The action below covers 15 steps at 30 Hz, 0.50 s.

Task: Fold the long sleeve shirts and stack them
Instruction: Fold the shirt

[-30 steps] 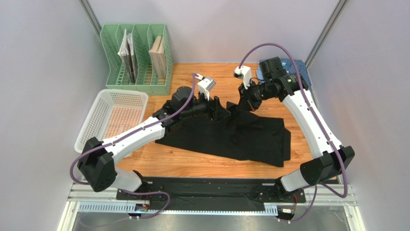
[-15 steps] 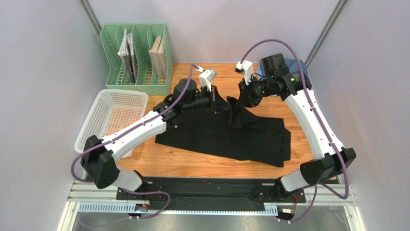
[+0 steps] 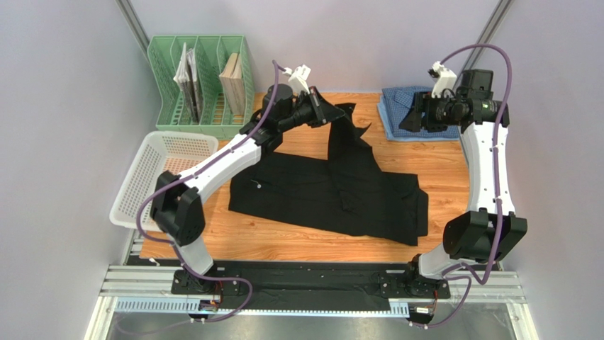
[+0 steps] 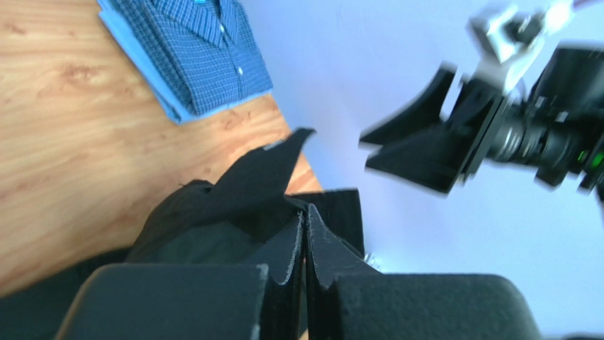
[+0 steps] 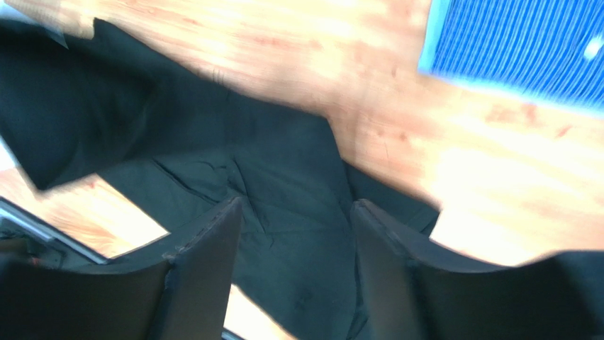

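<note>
The left claw [image 4: 305,219] is pinched shut on a raised flap of the black shirt [image 3: 319,195], probably to pull it over for a fold; the rest lies on the table [image 3: 454,170]. The right claw [image 5: 294,212] hangs open, empty, by the folded blue shirt [image 4: 195,53].

The blue shirt [image 5: 517,49] is smeared and cut off at the corner; the right gripper [image 4: 365,151] is blurred.
</note>
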{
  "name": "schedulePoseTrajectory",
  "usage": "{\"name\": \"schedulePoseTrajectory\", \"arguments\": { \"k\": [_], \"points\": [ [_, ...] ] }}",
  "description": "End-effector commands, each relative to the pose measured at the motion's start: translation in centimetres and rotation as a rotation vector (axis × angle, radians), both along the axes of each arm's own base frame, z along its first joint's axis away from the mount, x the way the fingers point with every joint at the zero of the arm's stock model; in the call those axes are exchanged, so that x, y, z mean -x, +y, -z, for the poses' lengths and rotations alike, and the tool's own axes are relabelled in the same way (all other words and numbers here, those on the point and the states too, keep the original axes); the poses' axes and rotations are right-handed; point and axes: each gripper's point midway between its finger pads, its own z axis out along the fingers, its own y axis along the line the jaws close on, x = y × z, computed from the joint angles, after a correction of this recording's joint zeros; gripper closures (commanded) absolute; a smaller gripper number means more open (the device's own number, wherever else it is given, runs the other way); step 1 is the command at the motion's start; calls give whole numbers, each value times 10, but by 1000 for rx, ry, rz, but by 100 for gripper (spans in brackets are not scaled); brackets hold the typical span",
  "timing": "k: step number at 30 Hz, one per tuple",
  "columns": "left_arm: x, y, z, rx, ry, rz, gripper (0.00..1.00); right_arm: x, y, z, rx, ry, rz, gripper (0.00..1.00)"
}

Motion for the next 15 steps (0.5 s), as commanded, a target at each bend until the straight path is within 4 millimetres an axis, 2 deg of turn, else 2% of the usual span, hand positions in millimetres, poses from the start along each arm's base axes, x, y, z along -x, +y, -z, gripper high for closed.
{"name": "schedulePoseTrajectory", "arguments": {
  "k": [1, 2, 3, 4, 6, 9, 10, 11, 12, 13, 14, 15],
  "points": [
    [-33, -16, -28, 124, -7, -43, 100, 22, 10, 7, -120, 38, 12, 42],
    [-39, -17, -35, 147, -20, -51, 100, 27, 10, 14, -122, 54, 12, 44],
    [-42, -19, -35, 155, -19, -52, 100, 32, 12, 19, -128, 67, 6, 49],
    [-47, -21, -33, 157, -19, -57, 100, 43, 15, 33, -136, 102, 2, 50],
    [-50, -22, -42, 177, -40, -55, 100, 52, 17, 45, -145, 126, -3, 53],
    [-40, -23, -47, 177, -42, -2, 100, 69, 20, 71, -156, 193, 2, 56],
    [-27, -23, -52, 171, -55, 47, 100, 72, 20, 77, -155, 208, 6, 56],
    [-18, -21, -31, 138, -13, 73, 100, 77, 20, 86, -150, 228, 7, 57],
    [-11, -18, -21, 122, 15, 89, 100, 78, 19, 89, -146, 234, 9, 57],
    [6, -14, -22, 115, 24, 135, 100, 79, 18, 92, -140, 239, 12, 58],
    [17, -8, 16, 50, 99, 155, 100, 79, 16, 94, -134, 239, 17, 58],
    [30, -4, 30, 17, 132, 197, 100, 78, 14, 94, -131, 234, 17, 58]
  ]
}}
